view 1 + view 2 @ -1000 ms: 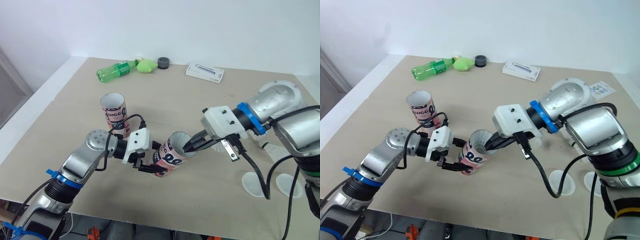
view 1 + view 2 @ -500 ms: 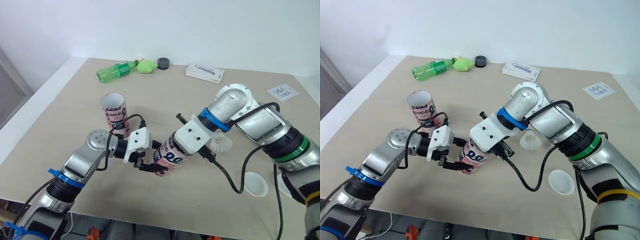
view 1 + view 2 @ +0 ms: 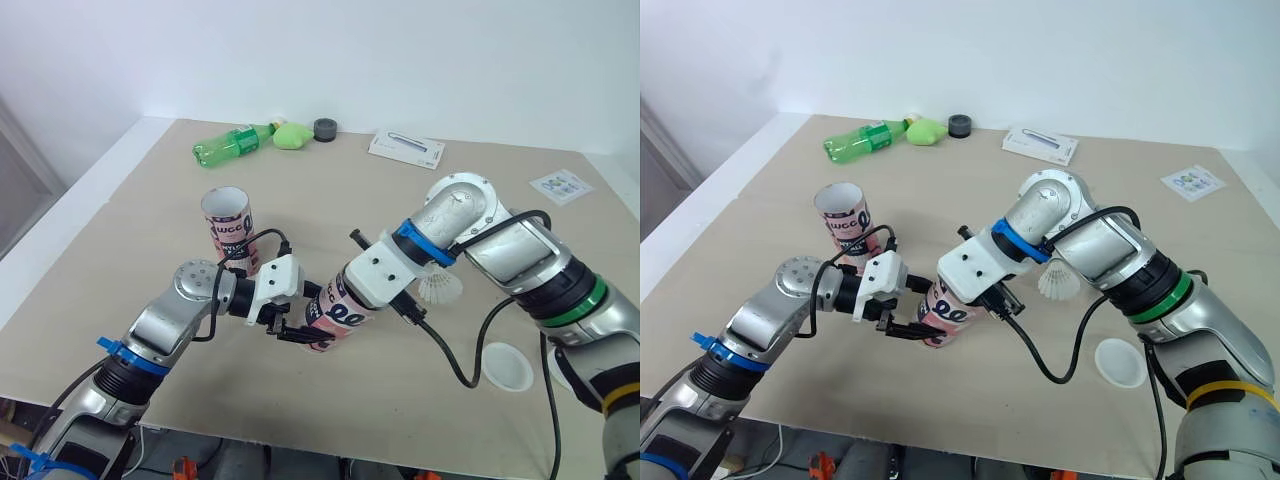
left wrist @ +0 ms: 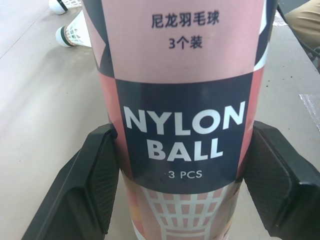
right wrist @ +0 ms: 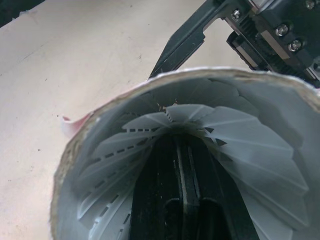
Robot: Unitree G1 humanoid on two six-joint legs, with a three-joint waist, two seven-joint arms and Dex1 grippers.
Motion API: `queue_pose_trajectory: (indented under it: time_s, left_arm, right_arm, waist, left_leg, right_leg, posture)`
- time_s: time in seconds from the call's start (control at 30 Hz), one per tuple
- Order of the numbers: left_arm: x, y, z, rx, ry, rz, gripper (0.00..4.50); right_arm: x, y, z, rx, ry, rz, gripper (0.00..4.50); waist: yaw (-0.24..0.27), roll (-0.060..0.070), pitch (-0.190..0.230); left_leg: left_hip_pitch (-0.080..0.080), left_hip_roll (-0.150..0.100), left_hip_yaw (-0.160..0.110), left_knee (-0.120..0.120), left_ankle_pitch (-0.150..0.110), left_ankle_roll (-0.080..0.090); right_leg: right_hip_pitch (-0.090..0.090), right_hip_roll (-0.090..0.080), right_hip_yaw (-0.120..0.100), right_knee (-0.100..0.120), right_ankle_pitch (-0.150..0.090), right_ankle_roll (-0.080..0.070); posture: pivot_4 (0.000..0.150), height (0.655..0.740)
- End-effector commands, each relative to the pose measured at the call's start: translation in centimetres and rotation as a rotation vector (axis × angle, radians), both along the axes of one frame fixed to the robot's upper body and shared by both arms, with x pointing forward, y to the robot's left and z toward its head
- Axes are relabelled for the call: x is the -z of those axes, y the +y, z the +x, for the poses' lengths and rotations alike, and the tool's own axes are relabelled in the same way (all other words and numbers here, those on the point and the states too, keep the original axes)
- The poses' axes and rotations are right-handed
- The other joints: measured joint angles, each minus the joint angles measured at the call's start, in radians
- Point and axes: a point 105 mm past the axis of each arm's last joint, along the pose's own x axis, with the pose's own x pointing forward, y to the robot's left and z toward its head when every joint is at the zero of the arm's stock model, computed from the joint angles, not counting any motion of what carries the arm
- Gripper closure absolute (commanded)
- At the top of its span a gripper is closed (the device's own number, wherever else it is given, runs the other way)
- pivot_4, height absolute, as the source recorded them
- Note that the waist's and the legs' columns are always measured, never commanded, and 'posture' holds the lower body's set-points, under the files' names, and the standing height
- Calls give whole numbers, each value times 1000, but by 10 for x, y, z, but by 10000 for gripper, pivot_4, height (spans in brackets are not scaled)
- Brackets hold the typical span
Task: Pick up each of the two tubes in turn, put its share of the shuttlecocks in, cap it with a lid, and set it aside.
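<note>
Right gripper (image 5: 181, 147) has plunged into the tube (image 3: 338, 316) mouth since a second ago, fingers pressed together inside a shuttlecock (image 5: 240, 150) | left gripper (image 3: 293, 334) clamps tube, tilted above table (image 3: 150, 200) | step: loading | next: likely withdraw, fetch the second shuttlecock (image 3: 438, 288).

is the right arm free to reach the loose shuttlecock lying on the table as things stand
Probably not straight away. The right gripper is buried in the mouth of the tube held by the left gripper and must back out first. The loose shuttlecock lies close beside its forearm, uncovered.
</note>
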Motion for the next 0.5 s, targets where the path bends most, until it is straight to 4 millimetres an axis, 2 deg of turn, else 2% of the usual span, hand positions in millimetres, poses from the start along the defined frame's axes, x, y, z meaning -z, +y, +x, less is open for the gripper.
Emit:
queue_pose_trajectory:
  time_s: [0.03, 0.23, 0.5]
  left_arm:
    - [6, -1, 2, -16, -2, 42, 13452]
    - [6, -1, 3, -16, -1, 45, 13452]
    - [5, -3, 6, -11, -1, 43, 13452]
  right_arm:
    - [-5, -4, -1, 32, 66, 3, 44639]
    - [-37, -12, -8, 73, 121, 108, 44639]
    - [-49, -20, -12, 116, 152, 157, 44639]
  waist:
    - [0, 0, 0]
    - [1, 0, 1]
    - [1, 1, 3]
  left_leg:
    - [0, 0, 0, 0, 0, 0]
    - [-4, 0, 0, 0, 0, 0]
    - [-5, -1, 0, -2, 0, 0]
  right_leg:
    - [0, 0, 0, 0, 0, 0]
    - [-3, -1, 0, 0, 2, -4]
    - [-5, -1, -1, -1, 1, -3]
  posture:
    - [1500, 7294]
    - [1500, 7294]
    - [1500, 7294]
